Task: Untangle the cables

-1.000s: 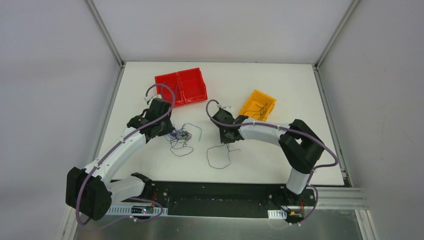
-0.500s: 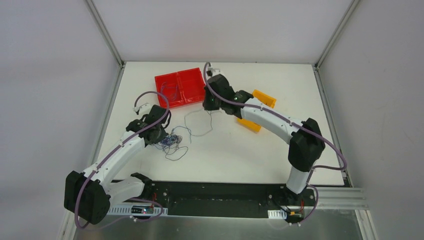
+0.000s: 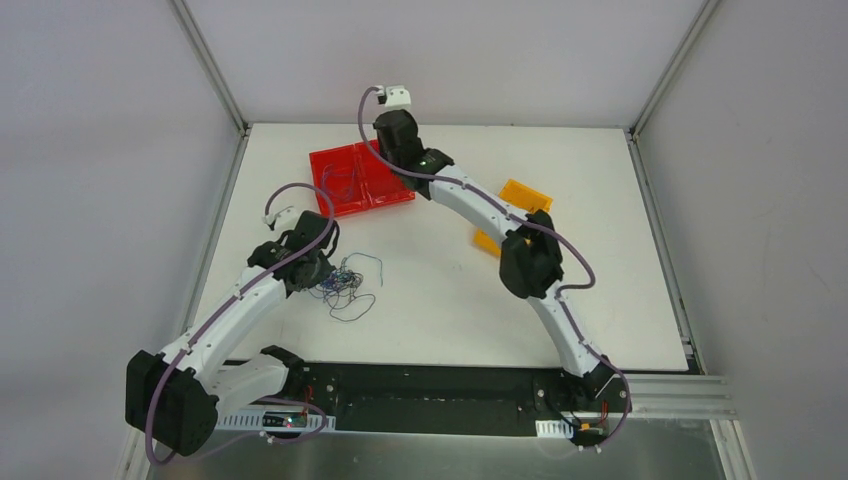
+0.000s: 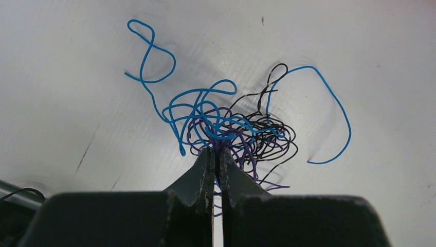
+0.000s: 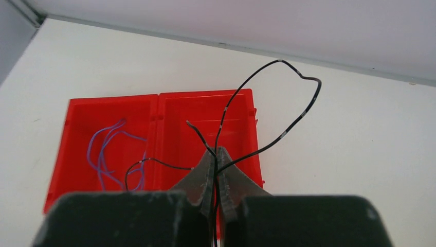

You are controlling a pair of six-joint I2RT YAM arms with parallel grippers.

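Your left gripper (image 4: 216,150) is pinching one tangle (image 4: 222,125) | right gripper (image 5: 218,156) is pinching one black cable (image 5: 304,112) by one red bin (image 5: 205,94), well apart

The cables (image 4: 231,128) form one knotted bundle of thin blue, black and purple strands on the white surface, blue loops straying out on both sides. The left gripper (image 4: 216,154) has its jaws pinched on the knot's near edge. A single black cable (image 5: 304,112) arcs up from the right gripper (image 5: 218,154), nipped between its jaws above a red bin (image 5: 205,100). Bluish strands (image 5: 91,145) lie in the bin's left compartment.
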